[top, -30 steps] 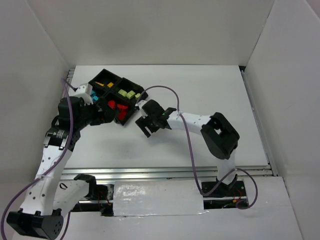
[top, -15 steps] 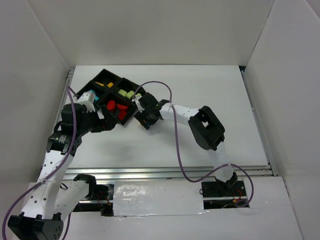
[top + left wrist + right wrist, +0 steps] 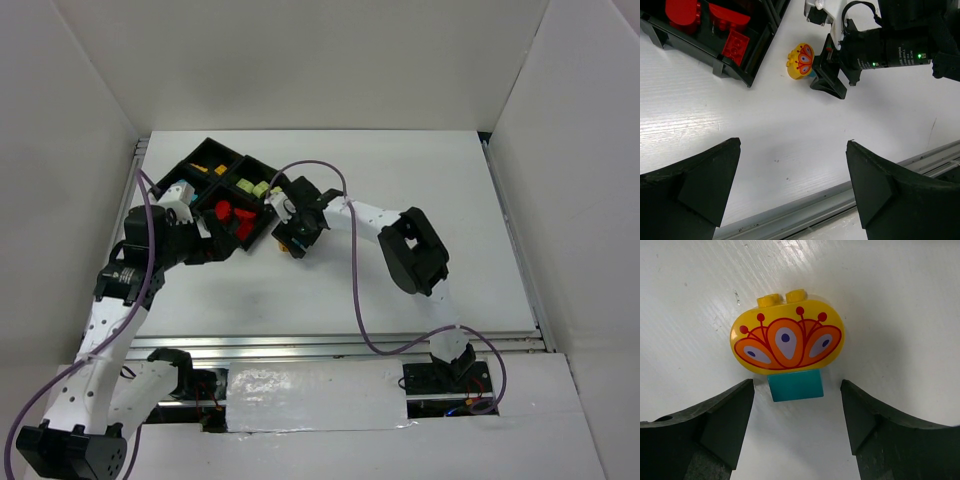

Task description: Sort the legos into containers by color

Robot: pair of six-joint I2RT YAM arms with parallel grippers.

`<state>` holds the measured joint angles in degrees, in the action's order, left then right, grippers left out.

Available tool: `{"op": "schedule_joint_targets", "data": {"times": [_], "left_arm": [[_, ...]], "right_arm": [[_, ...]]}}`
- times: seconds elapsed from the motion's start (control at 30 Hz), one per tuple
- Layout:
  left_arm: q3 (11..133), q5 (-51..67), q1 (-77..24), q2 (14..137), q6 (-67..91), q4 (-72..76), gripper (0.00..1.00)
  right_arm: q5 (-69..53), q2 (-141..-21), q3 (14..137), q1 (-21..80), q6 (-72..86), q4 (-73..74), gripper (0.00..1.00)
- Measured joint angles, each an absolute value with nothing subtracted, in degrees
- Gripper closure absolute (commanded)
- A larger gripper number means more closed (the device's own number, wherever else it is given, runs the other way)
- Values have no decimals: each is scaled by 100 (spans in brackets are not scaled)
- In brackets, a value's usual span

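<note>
Right hand [image 3: 796, 390] spread, holding nothing, just short of the yellow lego [image 3: 786, 342] lying flat on the bench [image 3: 890, 290] beside the tray [image 3: 747, 75]. Teal base [image 3: 795, 385] nearest, centred between the fingers [image 3: 715, 425]; long axis finger to finger, nearly filling the gap. Left hand [image 3: 792, 150] wide too, empty, farther off.

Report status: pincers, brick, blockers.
Left pincer open, clear. Right pincer open, straddling yellow rounded plastic brick on teal base, not gripped. Brick on table beside black plastic tray. Nothing blocking.
</note>
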<state>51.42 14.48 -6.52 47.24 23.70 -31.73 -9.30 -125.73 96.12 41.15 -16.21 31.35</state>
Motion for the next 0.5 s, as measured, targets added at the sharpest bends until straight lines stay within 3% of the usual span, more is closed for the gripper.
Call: {"op": "schedule_joint_targets", "data": {"times": [0.27,0.37,0.4,0.5], "left_arm": [[5142,1551,-652,4877,2324,-3170,1],[5142,1546,-639,4873,2274,-3168,1],[5142,1546,-628,4871,2268,-3166,0],[5142,1549,-587,4871,2265,-3166,1]], "right_arm": [[-1057,-12750,9902,4115,-1920,3267,27],[-1151,-12790,9972,4110,-2003,3275,44],[-1186,-12803,9990,4110,-2023,3269,54],[-1295,-12809,9994,4112,-2043,3267,65]]}}
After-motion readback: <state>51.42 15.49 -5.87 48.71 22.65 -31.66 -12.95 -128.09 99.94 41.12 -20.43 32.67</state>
